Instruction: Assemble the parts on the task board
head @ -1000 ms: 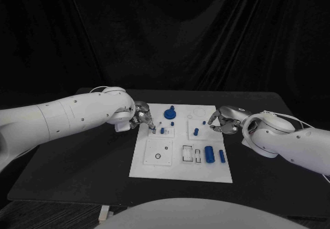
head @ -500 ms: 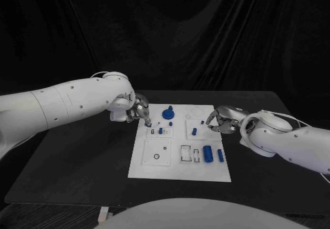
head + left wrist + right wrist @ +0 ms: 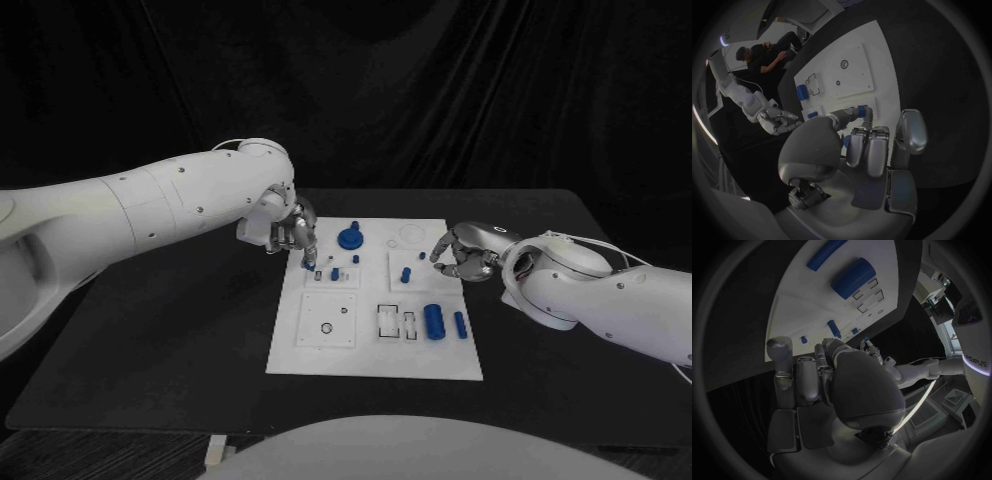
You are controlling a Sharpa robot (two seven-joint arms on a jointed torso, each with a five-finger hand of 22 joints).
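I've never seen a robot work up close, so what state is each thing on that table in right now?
Left silver hand: pinches a small blue piece above the white task board.
Right silver hand: fingers curled, holding nothing visible.
Large blue cylinder: lying flat.
Blue round knob: seated on board.

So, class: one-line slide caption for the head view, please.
Both hands, left hand and right hand, hover at the task board.

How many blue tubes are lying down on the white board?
2, side by side near the task board's front right: a thick blue tube and a thinner one. Others may be hidden.
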